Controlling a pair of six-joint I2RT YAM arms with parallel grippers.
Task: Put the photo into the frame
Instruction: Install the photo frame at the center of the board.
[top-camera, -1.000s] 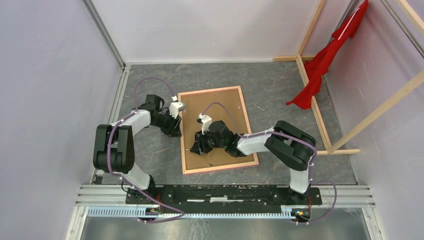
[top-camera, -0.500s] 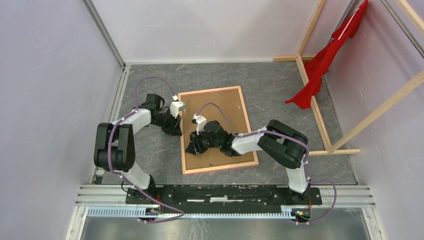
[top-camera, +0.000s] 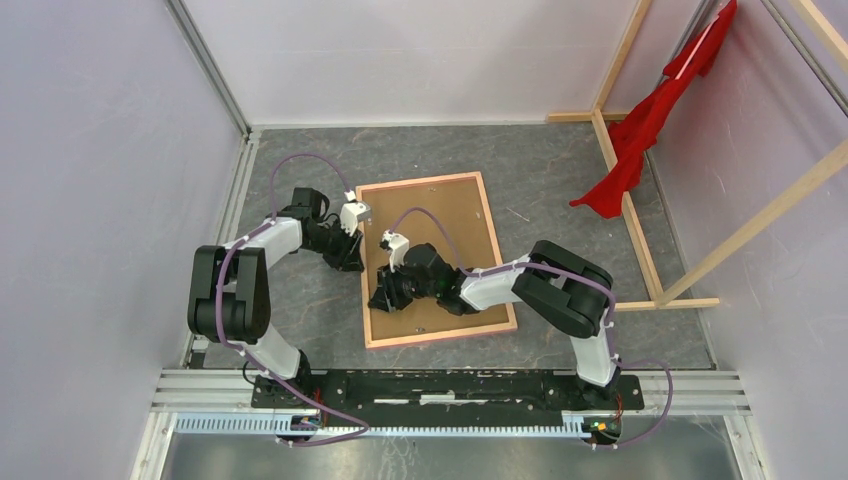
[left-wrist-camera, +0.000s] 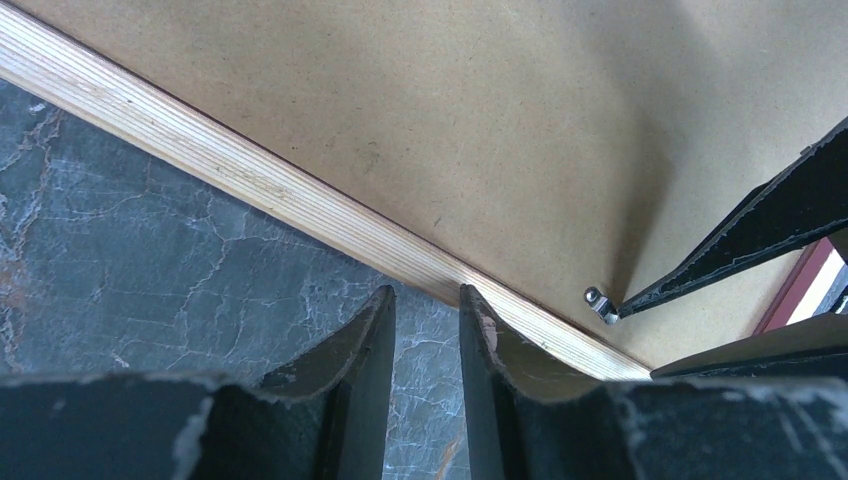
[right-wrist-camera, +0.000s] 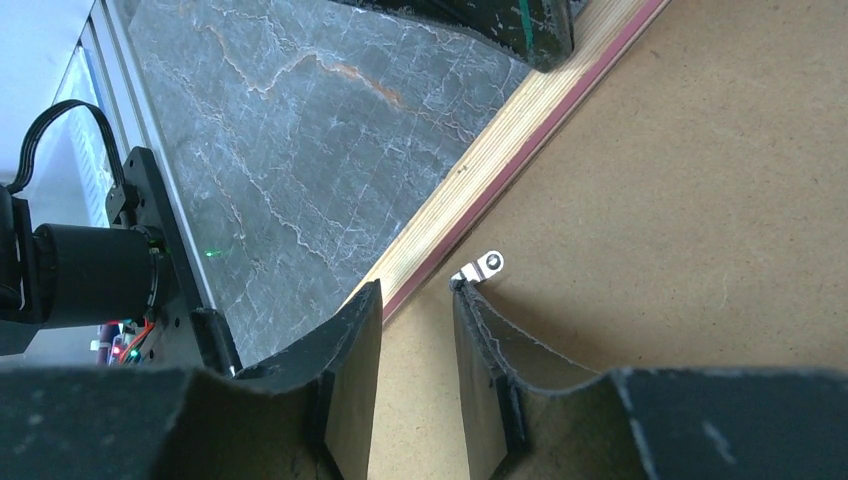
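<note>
The frame (top-camera: 441, 334) lies face down on the grey table, pale wood rim up. The photo's brown hardboard back (top-camera: 455, 215) sits inside it; the print side is hidden. My left gripper (top-camera: 351, 262) is slightly open and empty, its tips at the frame's left rim (left-wrist-camera: 300, 200). My right gripper (top-camera: 381, 297) is slightly open and empty, low over the hardboard (right-wrist-camera: 700, 200) just inside the left rim (right-wrist-camera: 490, 150). Its right fingertip touches a small metal tab (right-wrist-camera: 487, 266). The tab also shows in the left wrist view (left-wrist-camera: 597, 300). A thin pink strip runs along the rim's inner edge.
Bare wooden beams (top-camera: 640, 235) stand at the right with a red cloth (top-camera: 640, 130) hanging on them. Walls close in at the left, back and right. A metal rail (top-camera: 450, 390) with the arm bases runs along the near edge.
My right gripper has slid left across the hardboard toward the frame's left rim. The left arm, the frame and the board have not moved.
</note>
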